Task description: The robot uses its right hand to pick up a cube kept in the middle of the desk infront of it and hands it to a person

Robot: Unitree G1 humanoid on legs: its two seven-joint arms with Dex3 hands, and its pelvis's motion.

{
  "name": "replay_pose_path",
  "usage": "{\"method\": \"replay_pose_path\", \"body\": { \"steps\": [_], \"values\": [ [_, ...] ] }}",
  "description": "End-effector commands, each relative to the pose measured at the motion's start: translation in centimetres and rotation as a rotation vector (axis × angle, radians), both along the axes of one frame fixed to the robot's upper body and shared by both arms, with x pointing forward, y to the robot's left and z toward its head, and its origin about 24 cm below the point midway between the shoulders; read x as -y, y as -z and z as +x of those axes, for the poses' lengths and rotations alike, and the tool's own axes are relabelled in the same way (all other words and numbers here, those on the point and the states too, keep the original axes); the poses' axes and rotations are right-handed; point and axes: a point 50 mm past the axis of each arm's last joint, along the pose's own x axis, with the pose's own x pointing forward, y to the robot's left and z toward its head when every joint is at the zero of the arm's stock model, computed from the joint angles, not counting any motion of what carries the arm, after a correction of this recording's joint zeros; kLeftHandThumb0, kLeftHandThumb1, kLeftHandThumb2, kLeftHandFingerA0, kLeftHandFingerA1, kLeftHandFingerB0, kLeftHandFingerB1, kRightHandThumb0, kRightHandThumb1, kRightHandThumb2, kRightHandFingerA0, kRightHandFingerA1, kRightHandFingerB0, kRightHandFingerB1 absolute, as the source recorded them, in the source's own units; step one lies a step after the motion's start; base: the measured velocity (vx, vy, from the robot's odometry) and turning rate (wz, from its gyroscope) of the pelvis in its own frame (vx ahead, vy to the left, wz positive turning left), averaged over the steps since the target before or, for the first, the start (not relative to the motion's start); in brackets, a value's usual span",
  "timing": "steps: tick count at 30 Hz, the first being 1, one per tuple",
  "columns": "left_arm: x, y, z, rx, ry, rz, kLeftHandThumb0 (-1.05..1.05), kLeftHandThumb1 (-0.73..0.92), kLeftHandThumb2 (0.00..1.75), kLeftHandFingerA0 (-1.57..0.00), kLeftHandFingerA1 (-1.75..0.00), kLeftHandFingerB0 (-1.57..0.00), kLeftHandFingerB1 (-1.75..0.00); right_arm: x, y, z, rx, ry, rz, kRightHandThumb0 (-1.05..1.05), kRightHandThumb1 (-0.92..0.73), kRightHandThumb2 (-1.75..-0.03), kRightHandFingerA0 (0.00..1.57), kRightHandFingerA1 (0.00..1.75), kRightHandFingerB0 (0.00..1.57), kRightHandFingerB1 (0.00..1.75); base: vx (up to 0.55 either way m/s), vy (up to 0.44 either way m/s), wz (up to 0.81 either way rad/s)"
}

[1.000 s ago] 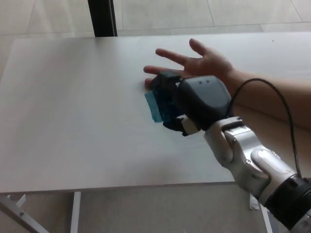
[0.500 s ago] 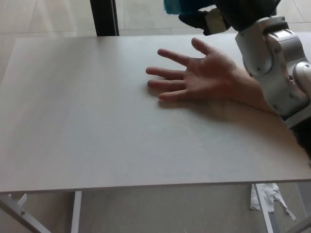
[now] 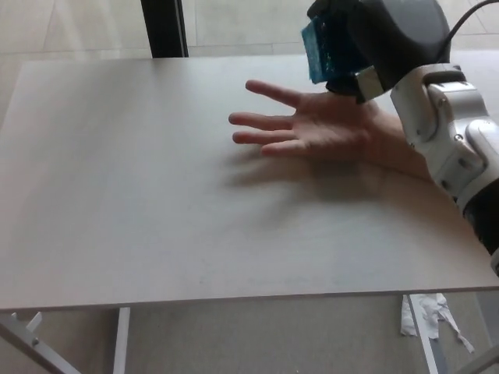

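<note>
The robot's right hand (image 3: 374,43) is at the upper right of the frame, with its fingers closed around the cube (image 3: 320,48). The cube is see-through blue and looks about square, and it sticks out on the left side of the robot's hand. The person's hand (image 3: 312,128) lies open, palm up, just below the cube in the picture, above the desk (image 3: 140,195).

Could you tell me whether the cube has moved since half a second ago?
Yes. Against the desk, the cube has come down and slightly right, toward the person's palm.
</note>
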Motion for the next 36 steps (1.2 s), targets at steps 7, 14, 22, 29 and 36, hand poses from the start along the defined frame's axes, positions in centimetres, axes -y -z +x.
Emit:
{"method": "replay_pose_path", "body": {
  "steps": [7, 14, 22, 29, 36],
  "values": [
    [0.4, 0.2, 0.1, 0.035, -0.001, 0.006, -0.75, 0.52, 1.03, -0.71, -0.98, -0.44, -0.83, -1.0, 3.5, -0.2, -0.056, 0.060, -0.047, -0.35, -0.55, -0.56, 0.89, 1.67, 0.88, 0.59, 0.00, 0.000, 0.00],
    [0.2, 0.1, 0.0, 0.038, -0.001, -0.003, -0.78, 0.72, 0.65, -0.60, -1.07, -0.41, -0.97, -0.9, 5.8, -0.6, -0.167, 0.080, -0.133, -0.34, -0.53, -0.56, 0.91, 1.62, 0.90, 0.56, 0.00, 0.000, 0.00],
    [0.3, 0.1, -0.1, 0.033, 0.009, 0.007, -0.75, 0.73, 0.65, -0.59, -1.05, -0.41, -0.95, 0.3, 5.8, -0.1, -0.315, 0.183, -0.353, -0.53, -0.44, -0.83, 0.54, 0.76, 0.42, 0.51, 0.00, 0.000, 0.00],
    [0.2, 0.2, -0.1, 0.009, 0.009, 0.012, -0.75, 0.74, 0.65, -0.57, -1.03, -0.39, -0.94, 0.4, 4.1, 0.6, -0.472, 0.206, -0.371, -1.00, -0.58, -0.95, 0.00, 0.19, 0.00, 0.07, 0.00, 0.000, 0.00],
    [0.3, 0.3, -0.4, -0.017, 0.017, 0.026, -0.76, 0.74, 0.66, -0.59, -1.06, -0.41, -0.95, 0.8, -0.1, 0.4, -0.510, 0.120, -0.212, -0.98, -0.59, -0.95, 0.00, 0.21, 0.00, 0.00, 0.00, 0.000, 0.00]
  ]
}}
